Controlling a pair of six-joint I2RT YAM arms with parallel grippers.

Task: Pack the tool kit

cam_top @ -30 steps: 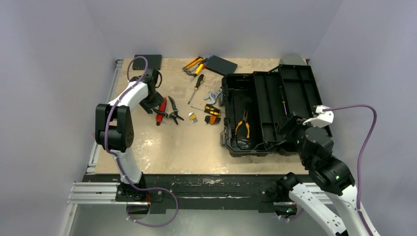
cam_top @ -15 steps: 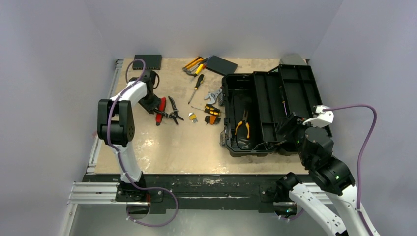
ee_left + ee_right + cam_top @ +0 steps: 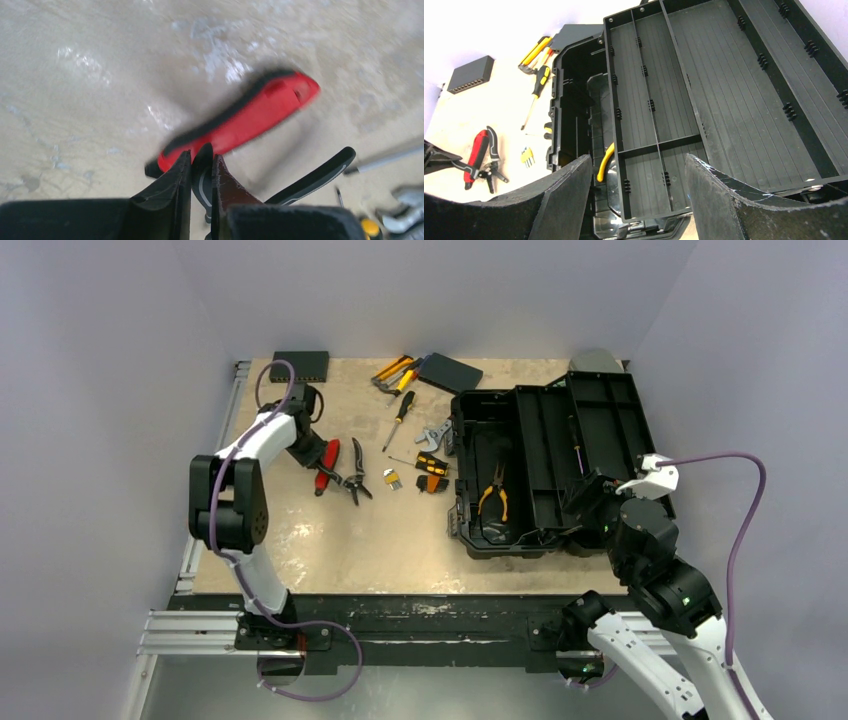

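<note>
The black toolbox (image 3: pixel 545 455) stands open at the right, with orange-handled pliers (image 3: pixel 493 495) in its base; the right wrist view shows its tray (image 3: pixel 659 115). My left gripper (image 3: pixel 316 454) is low on the table, shut on one black handle (image 3: pixel 202 172) of the black-handled cutters (image 3: pixel 355 472). A red-handled tool (image 3: pixel 240 120) lies just beyond the fingertips, also seen from above (image 3: pixel 326 462). My right gripper (image 3: pixel 639 200) is open and empty, hovering at the toolbox's near right corner (image 3: pixel 592 502).
Loose tools lie mid-table: a yellow-black screwdriver (image 3: pixel 402 415), a wrench (image 3: pixel 433 432), yellow-black pieces (image 3: pixel 431 465), a small key set (image 3: pixel 392 479), yellow tools (image 3: pixel 395 370). A flat black box (image 3: pixel 299 365) and a dark case (image 3: pixel 449 372) sit at the back.
My left arm has shifted a little and the black-handled cutters have turned slightly on the table. The right arm has not moved.
</note>
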